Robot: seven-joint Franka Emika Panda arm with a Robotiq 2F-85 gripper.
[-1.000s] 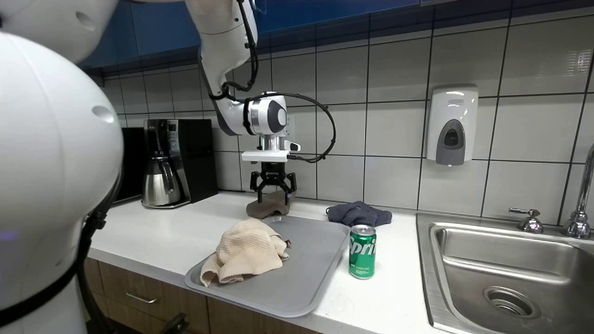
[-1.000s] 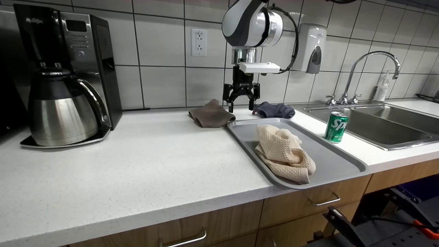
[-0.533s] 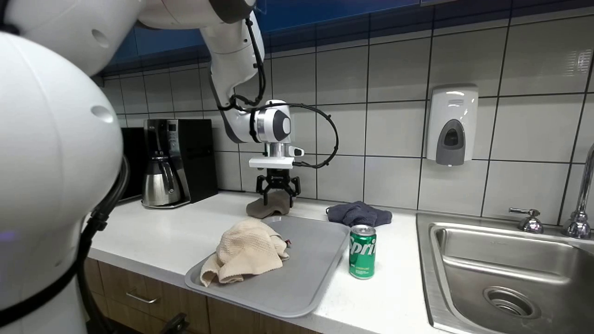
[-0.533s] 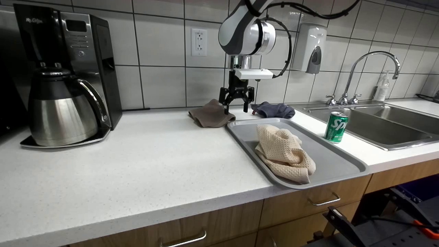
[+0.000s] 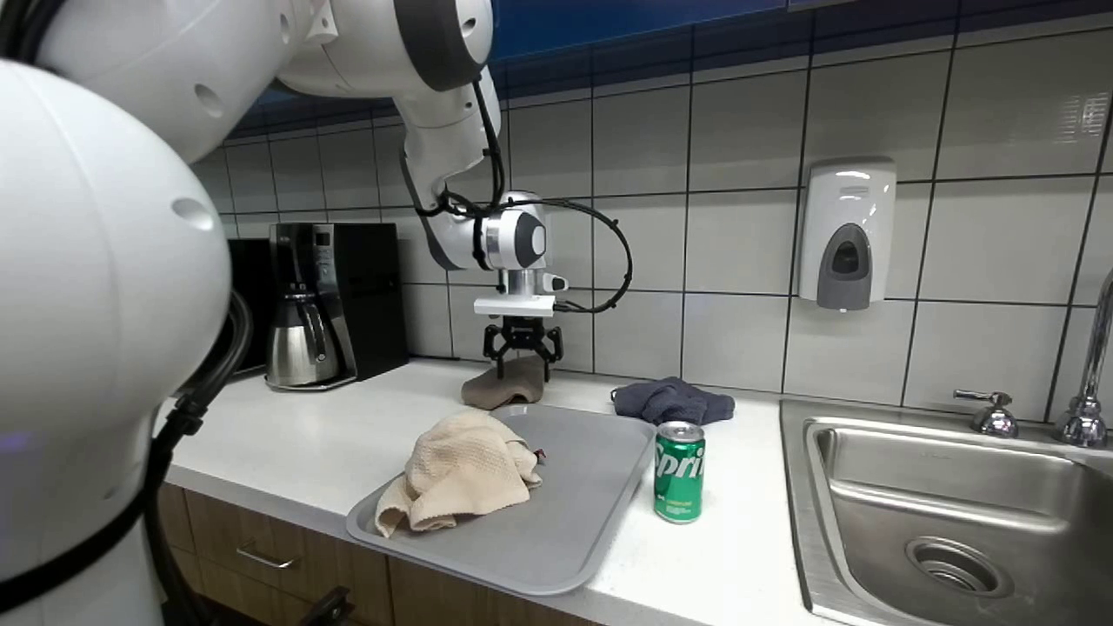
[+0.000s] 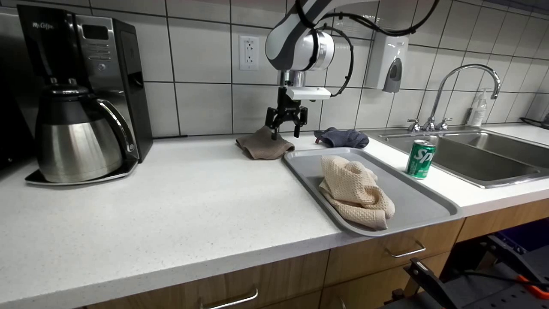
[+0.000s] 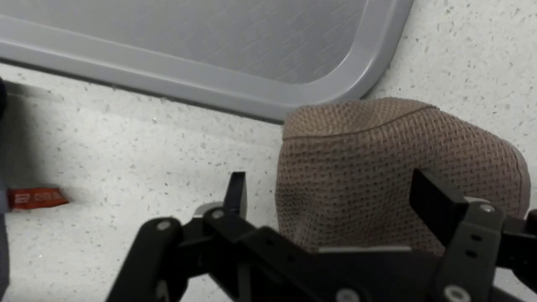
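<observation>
Since the earlier frames, the arm (image 6: 298, 45) has carried the jaws across toward the brown cloth (image 6: 262, 148); everything on the bench (image 6: 171, 206) lies where it did. Well left of the jaws, in an exterior view, a coffee maker (image 6: 101, 71) holds its jug (image 6: 81, 146) upright on the base. Partly under the jaws, the brown cloth stands in a loose peak, probably because its folds prop one another. The arm holds the jaws pointing straight down, spread wide and empty: in the wrist view one fingertip (image 7: 438, 205) hangs over that cloth, the other over bare bench; whether either touches, I cannot tell. Right of the jaws, the gray tray (image 6: 411, 204) carries a heaped beige cloth (image 6: 354, 189). Beyond that, a blue cloth (image 6: 343, 138) lies crumpled; then a can (image 6: 420, 159) stands on its flat end between the tray and the sink (image 6: 480, 156).
</observation>
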